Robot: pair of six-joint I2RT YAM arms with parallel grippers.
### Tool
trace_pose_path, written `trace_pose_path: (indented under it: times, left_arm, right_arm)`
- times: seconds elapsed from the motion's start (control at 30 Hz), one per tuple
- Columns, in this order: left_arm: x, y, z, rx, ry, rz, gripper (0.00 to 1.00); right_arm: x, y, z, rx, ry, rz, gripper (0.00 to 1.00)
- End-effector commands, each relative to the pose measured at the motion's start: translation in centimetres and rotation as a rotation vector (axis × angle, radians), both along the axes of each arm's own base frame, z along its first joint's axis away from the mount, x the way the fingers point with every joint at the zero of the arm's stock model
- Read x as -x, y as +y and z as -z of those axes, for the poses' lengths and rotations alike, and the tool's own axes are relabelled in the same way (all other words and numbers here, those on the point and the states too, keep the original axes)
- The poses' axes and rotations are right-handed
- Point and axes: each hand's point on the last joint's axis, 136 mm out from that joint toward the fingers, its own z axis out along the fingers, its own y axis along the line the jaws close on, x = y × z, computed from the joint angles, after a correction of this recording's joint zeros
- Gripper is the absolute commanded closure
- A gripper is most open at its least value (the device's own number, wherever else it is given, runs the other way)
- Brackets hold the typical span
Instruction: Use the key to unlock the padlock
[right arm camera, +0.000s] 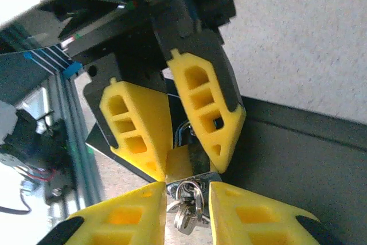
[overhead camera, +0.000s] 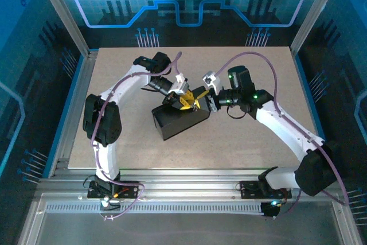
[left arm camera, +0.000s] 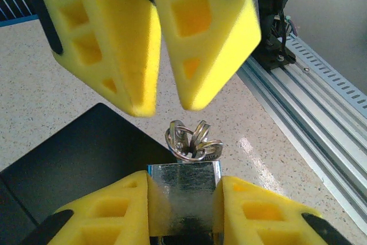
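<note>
Speckled beige worktop, black box at its middle, and both arms sit nose to nose at that box's far edge. Left pincer is clamped on the padlock, a yellow pad on each side of the body, the shackle pointing back into the pincer. The key sits on its ring at the padlock's end away from the shackle, just off the box's edge. Right pincer faces in, fingers a narrow gap apart with the ring between them. Gripping it or only flanking it, I cannot tell.
</note>
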Motion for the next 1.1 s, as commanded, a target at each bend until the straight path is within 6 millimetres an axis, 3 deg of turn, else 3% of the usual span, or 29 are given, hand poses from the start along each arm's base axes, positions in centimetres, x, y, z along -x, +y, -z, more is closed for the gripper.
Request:
trace_pose_path:
  times: [0.0, 0.67, 1.07]
  left_arm:
    - [0.4, -0.2, -2.8, 0.095, -0.033, 0.009, 1.00]
    - [0.2, -0.4, -3.2, 0.113, -0.036, 0.005, 1.00]
    - [0.5, -0.4, -3.2, 0.116, -0.027, 0.017, 1.00]
  right_arm:
    - [0.0, -0.2, -0.2, -0.068, 0.159, 0.058, 0.74]
    - [0.7, 0.0, 1.9, -0.088, 0.256, 0.045, 0.77]
    - [-0.3, -0.5, 2.9, -0.062, 0.256, 0.083, 0.75]
